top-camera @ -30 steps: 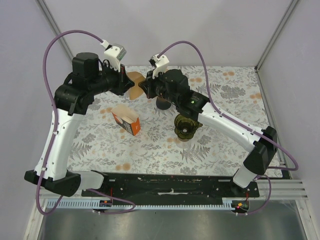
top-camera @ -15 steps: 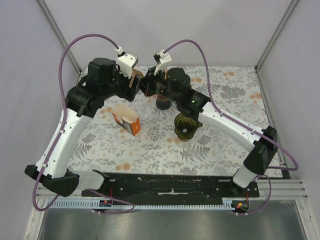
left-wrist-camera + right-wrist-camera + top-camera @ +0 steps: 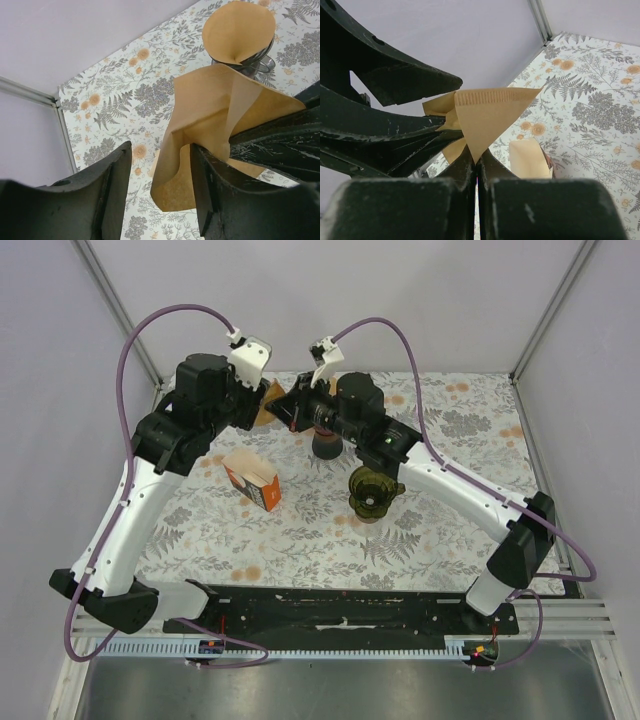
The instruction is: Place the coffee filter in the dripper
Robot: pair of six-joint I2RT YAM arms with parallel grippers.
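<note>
Near the dripper (image 3: 372, 492), the orange box (image 3: 252, 481) bears illegibly small markings

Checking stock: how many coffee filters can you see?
2. The held filter is pinched in the right end effector, mid-air; the second filter sits in the dark holder. More may be nested there.

Bright, even light — faint shadows

Coffee filter (image 3: 220, 125) was tan-brown paper. Dripper (image 3: 372, 492) looked dark olive, translucent. Bench (image 3: 300, 530) wore white cloth printed with grey ferns and orange blooms. Box (image 3: 252, 480) was orange and white.
</note>
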